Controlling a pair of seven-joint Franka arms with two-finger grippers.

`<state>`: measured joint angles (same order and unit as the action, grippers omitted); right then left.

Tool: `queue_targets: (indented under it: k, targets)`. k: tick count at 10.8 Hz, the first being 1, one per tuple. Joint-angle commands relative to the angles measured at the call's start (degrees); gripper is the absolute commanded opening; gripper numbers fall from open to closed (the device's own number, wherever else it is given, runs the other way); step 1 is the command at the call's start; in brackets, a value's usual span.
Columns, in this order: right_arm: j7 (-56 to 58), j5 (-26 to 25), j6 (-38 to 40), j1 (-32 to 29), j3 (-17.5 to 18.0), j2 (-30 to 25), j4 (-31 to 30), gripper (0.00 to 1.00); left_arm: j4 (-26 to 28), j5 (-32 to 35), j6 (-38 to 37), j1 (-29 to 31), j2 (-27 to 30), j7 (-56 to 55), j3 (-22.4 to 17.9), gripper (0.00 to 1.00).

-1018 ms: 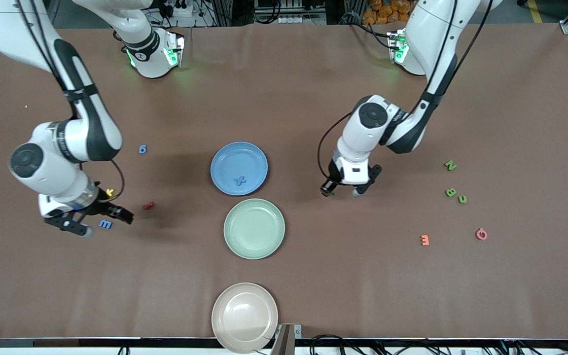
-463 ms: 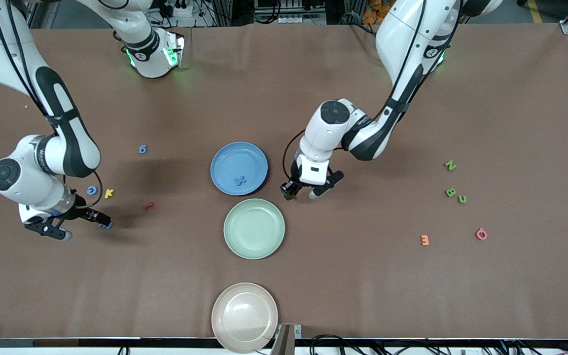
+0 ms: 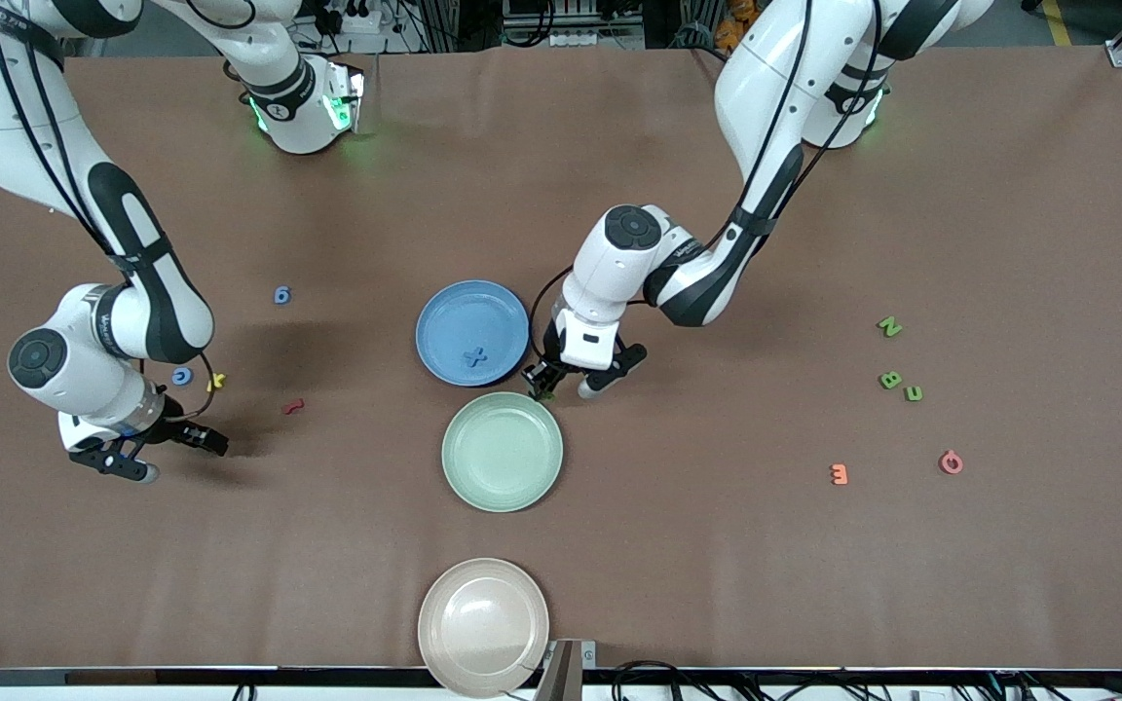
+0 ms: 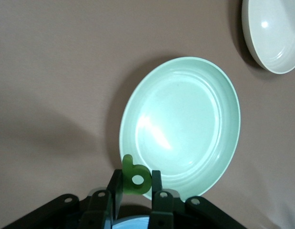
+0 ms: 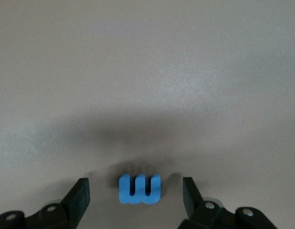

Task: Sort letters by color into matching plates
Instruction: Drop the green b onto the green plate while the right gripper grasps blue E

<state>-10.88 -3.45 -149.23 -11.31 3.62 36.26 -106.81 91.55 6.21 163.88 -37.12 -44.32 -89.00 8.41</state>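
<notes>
Letters of small flat foam lie scattered on the brown table [image 3: 561,604], and two round matte plates wait near its middle: the medium blue plate [image 3: 472,332], already carrying one blue letter [image 3: 473,356], and just nearer the front camera the pale mint green plate [image 3: 502,451]; a third, beige plate [image 3: 483,623] sits at the table's front edge. The left gripper [image 3: 564,380] hangs over the gap between the blue and green plates, at the green one's rim, its fingers clenched on a green letter [image 4: 136,175]. To finish this step well it should probably carry on until the letter is clearly over the plate's hollow, then let go low so the piece does not bounce out. Toward the right arm's end of the table, the right gripper [image 3: 145,458] sits low with fingers spread either side of a blue M-shaped letter [image 5: 139,188] on the cloth, not grasping it; closing squarely across its flat sides looks wise. Another blue letter [image 3: 181,376], a yellow [image 3: 216,381] and a red one [image 3: 293,406] lie close by.
</notes>
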Motion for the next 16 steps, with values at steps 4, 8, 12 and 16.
queue_targets:
  k: [4,8,12,16]
  targets:
    - [0.33,-1.73,-0.98,0.24,0.16,2.24,1.6,0.57,-12.09,1.61,5.21,-1.81,-6.92,-9.43,-2.86,0.0]
    - [0.33,-1.82,-0.37,0.85,0.16,2.15,0.99,0.55,-12.19,2.32,5.39,-3.13,-6.57,-4.89,-6.55,0.62]
    - [0.59,-2.61,-0.1,1.12,0.16,1.89,-0.33,0.13,-11.75,2.32,5.3,-3.84,-6.13,-1.88,-6.91,1.0]
    - [0.51,-1.65,5.06,3.39,0.33,-1.44,1.07,0.0,-9.73,6.95,-11.85,-3.5,0.61,-0.66,-9.03,1.0]
